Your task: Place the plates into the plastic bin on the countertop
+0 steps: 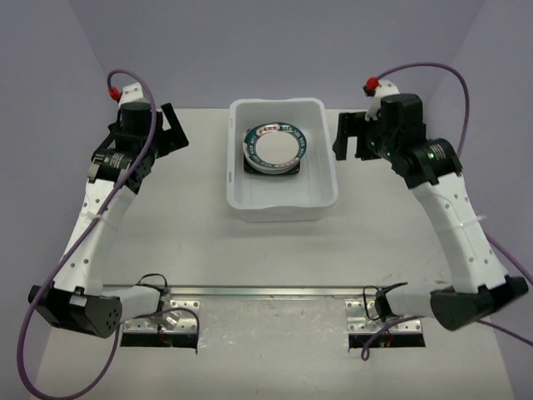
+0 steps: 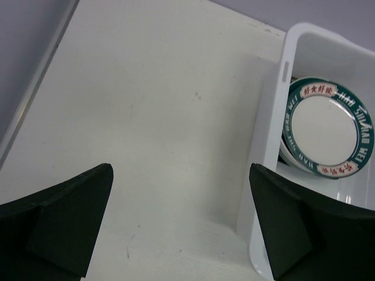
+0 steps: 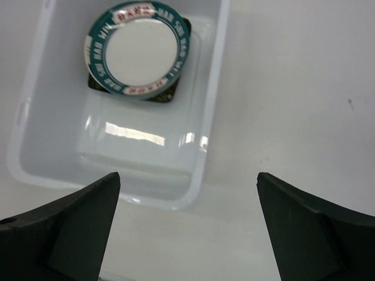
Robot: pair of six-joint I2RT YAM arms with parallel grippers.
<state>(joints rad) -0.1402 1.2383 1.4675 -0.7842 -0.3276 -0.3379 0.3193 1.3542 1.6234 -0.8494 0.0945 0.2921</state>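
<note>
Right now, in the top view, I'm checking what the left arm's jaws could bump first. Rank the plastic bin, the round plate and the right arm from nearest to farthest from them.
1. Plastic bin: its left wall faces the jaws, just to their right.
2. Round plate: inside the bin, in its far half.
3. Right arm: beyond the bin's opposite side.

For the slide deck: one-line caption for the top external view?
Open, empty left gripper and right gripper flank the plastic bin; teal-rimmed round plate over black square plate inside.
</note>
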